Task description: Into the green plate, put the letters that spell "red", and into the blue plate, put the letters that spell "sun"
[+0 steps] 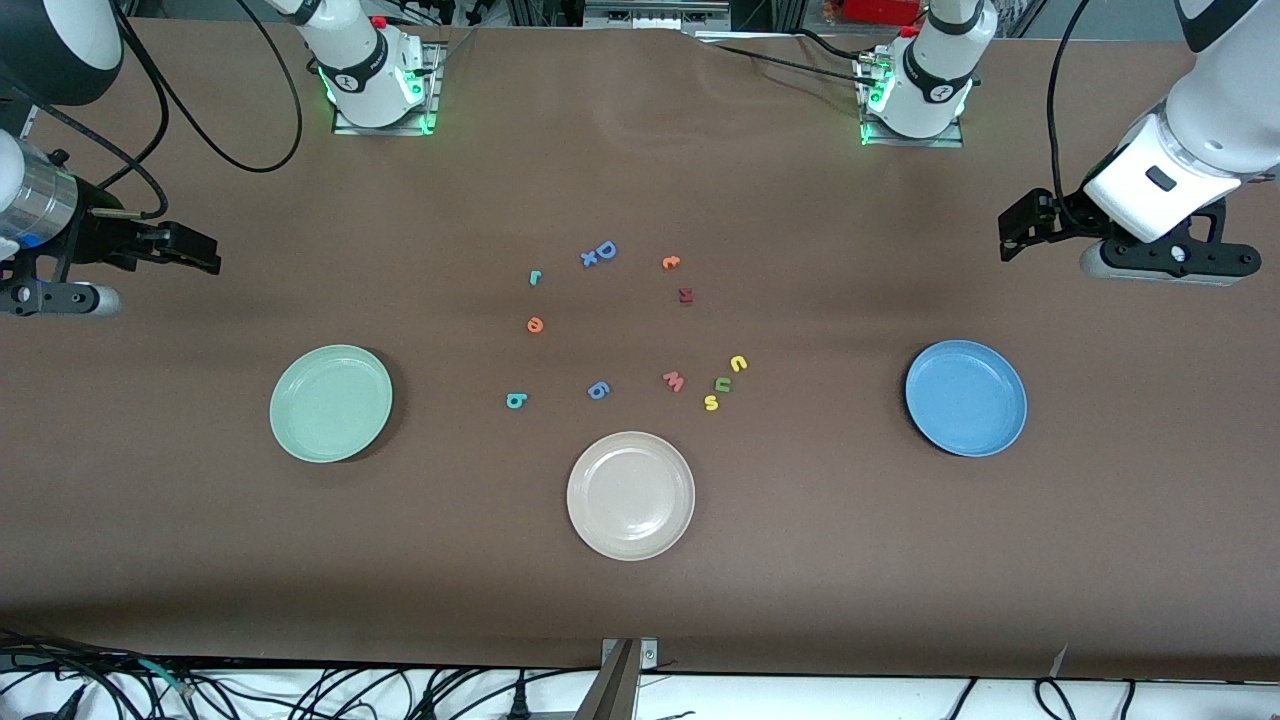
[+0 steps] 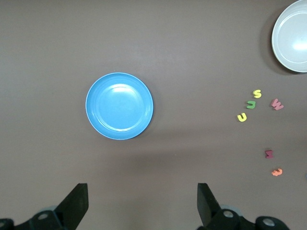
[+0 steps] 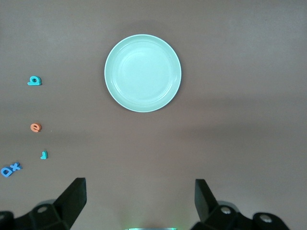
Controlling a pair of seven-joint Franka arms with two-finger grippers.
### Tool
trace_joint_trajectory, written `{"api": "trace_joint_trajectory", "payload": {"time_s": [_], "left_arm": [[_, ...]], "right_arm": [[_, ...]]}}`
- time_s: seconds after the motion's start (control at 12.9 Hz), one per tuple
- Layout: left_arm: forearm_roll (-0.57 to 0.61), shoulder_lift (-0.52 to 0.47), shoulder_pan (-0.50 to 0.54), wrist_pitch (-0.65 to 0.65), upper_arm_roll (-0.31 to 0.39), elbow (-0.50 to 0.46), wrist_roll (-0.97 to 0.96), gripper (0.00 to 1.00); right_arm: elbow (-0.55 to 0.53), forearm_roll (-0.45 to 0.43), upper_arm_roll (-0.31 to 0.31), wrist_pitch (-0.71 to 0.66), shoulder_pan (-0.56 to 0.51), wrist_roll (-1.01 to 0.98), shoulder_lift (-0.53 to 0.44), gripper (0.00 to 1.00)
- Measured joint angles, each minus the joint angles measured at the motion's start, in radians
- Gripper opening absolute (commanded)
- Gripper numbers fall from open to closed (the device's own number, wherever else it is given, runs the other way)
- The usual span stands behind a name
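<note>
The green plate (image 1: pixel 331 403) (image 3: pixel 143 73) lies empty toward the right arm's end and the blue plate (image 1: pixel 966 397) (image 2: pixel 119 106) lies empty toward the left arm's end. Between them on the table lie the teal r (image 1: pixel 535 278) (image 3: pixel 43 155), orange e (image 1: pixel 535 324) (image 3: pixel 35 127) and teal d (image 1: pixel 515 400) (image 3: pixel 34 81). The yellow s (image 1: pixel 711 402) (image 2: pixel 257 93), olive n (image 1: pixel 722 384) (image 2: pixel 251 104) and yellow u (image 1: pixel 739 363) (image 2: pixel 242 117) sit clustered. My left gripper (image 1: pixel 1008 238) (image 2: pixel 142 191) hangs open over bare table near the blue plate. My right gripper (image 1: pixel 205 255) (image 3: pixel 140 189) hangs open near the green plate.
A cream-white plate (image 1: pixel 631 495) lies nearest the front camera, at the middle. Other loose letters lie among the rest: a blue D with an x (image 1: pixel 600 253), an orange c (image 1: pixel 671 262), a dark red letter (image 1: pixel 685 295), a blue 6 (image 1: pixel 598 390), a pink w (image 1: pixel 674 381).
</note>
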Motion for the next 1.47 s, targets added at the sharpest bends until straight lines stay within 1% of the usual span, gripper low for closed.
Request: {"api": "trace_joint_trajectory", "payload": {"time_s": [0.93,1.47], "left_arm": [[0.000,0.000,0.000,0.000,0.000,0.000,0.000,1.00],[0.000,0.000,0.000,0.000,0.000,0.000,0.000,1.00]], "right_arm": [[-0.001,0.000,0.000,-0.012,0.000,0.000,0.004,1.00],[-0.008,0.007,0.004,-0.033,0.013,0.000,0.037,1.00]]}}
